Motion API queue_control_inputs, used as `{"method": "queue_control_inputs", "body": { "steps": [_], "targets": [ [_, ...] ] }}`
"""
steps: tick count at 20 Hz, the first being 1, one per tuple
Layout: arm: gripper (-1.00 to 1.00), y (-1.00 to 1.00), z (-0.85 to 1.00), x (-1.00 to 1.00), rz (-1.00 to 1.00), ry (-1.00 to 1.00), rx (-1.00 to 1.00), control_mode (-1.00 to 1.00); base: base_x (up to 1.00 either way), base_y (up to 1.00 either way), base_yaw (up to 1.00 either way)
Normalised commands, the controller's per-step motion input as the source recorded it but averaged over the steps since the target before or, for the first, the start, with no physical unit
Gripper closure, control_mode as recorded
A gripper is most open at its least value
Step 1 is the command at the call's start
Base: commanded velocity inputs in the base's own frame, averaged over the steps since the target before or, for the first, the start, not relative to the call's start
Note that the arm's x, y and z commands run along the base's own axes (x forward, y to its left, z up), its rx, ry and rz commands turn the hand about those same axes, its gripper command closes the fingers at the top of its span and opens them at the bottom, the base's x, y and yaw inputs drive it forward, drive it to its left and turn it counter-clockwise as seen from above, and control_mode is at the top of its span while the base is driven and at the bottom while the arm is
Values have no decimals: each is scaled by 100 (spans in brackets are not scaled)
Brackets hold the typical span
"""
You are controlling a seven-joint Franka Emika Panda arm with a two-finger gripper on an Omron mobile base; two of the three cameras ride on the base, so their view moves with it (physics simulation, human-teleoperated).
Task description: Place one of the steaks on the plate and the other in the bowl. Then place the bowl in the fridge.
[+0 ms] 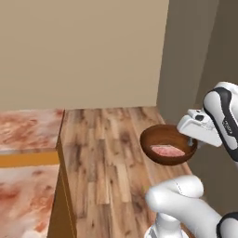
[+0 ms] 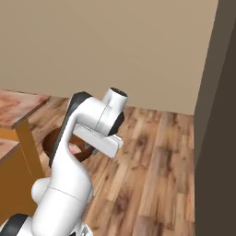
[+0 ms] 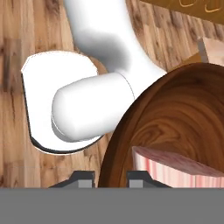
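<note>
The dark brown wooden bowl (image 1: 160, 135) hangs in the air above the wood floor, level, with my gripper (image 1: 191, 142) shut on its right rim. A pale pink steak (image 1: 166, 150) lies flat inside it. In the hand view the bowl (image 3: 175, 105) sits close at the right, its rim pinched between my fingertips (image 3: 139, 177), and the steak (image 3: 175, 168) shows at the bottom. From the right base view the bowl (image 2: 51, 140) peeks out behind my arm. The plate is out of view. A tall grey slab (image 1: 186, 56) at the right looks like the fridge's side.
A reddish marbled counter (image 1: 28, 130) on an orange cabinet (image 1: 28, 159) stands at the left. Wood floor (image 1: 102, 153) lies open between it and the grey slab (image 2: 216, 120). A beige wall closes the back.
</note>
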Motion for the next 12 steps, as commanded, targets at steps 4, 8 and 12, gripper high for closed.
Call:
{"method": "queue_control_inputs", "body": {
  "steps": [4,8,12],
  "targets": [
    [100,0,0,0,0,0,0,100,100,-16,40],
    [100,0,0,0,0,0,0,100,100,-56,41],
    [100,0,0,0,0,0,0,100,100,-53,39]
  ]
}}
